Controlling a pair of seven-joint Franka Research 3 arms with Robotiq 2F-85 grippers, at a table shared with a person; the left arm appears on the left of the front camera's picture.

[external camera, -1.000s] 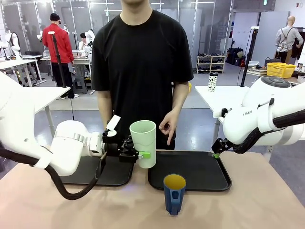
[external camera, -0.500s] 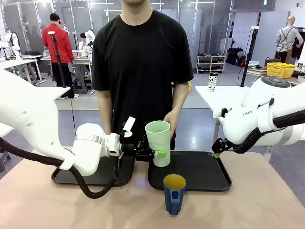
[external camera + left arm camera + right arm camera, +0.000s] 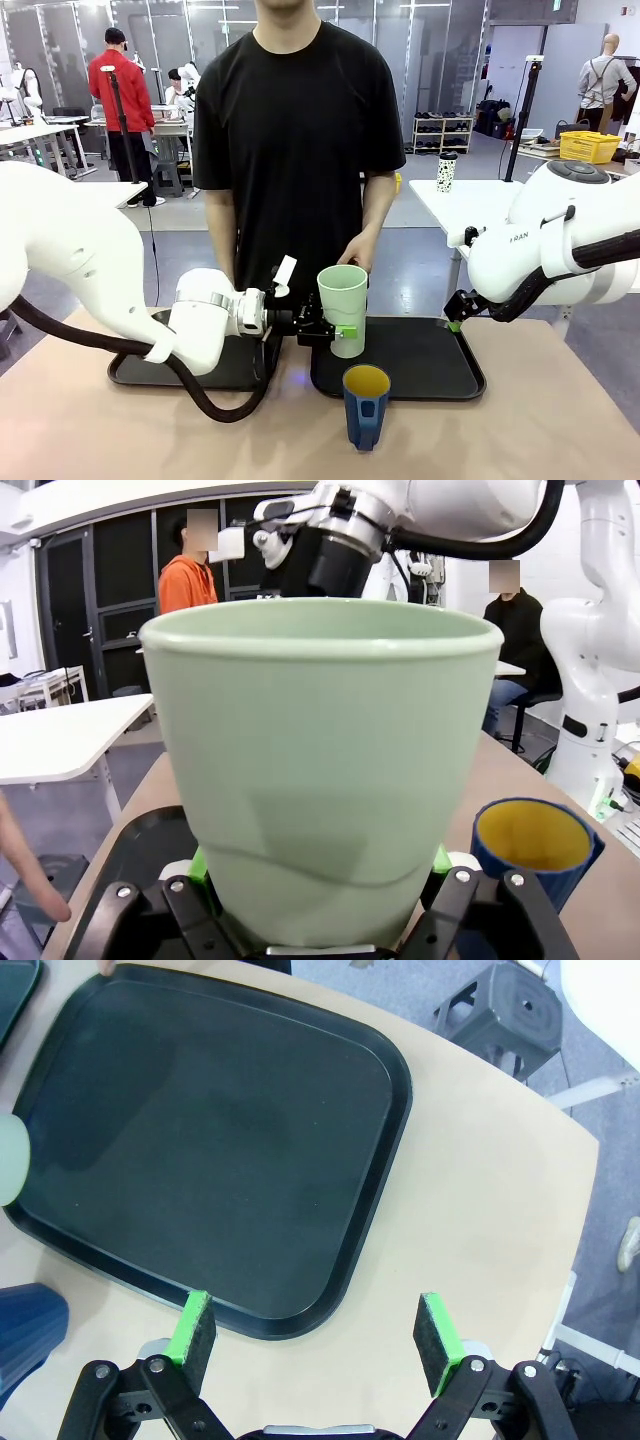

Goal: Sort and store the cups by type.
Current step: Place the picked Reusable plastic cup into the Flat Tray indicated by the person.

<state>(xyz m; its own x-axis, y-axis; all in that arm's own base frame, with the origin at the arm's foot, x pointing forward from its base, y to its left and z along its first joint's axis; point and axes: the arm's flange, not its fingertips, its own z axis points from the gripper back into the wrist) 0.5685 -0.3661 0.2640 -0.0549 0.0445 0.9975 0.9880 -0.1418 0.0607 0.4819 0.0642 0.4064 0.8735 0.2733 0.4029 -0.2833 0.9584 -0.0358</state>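
Observation:
My left gripper is shut on the lower part of the tall pale-green tumbler, which stands upright just above the left edge of the right black tray. In the left wrist view the tumbler sits between the green pads. The dark-blue mug with a yellow inside stands on the table in front of that tray, handle toward me; it also shows in the wrist views. My right gripper is open above the table by the tray's near corner.
A second black tray lies to the left, partly under my left arm. A person stands at the far side, one hand just behind the tumbler. A white black-spotted cup stands on a far table.
My left gripper has carried the tumbler to the right, from over the gap between the trays to the right tray's left edge. The person's hand rose slightly. The right arm has not moved.

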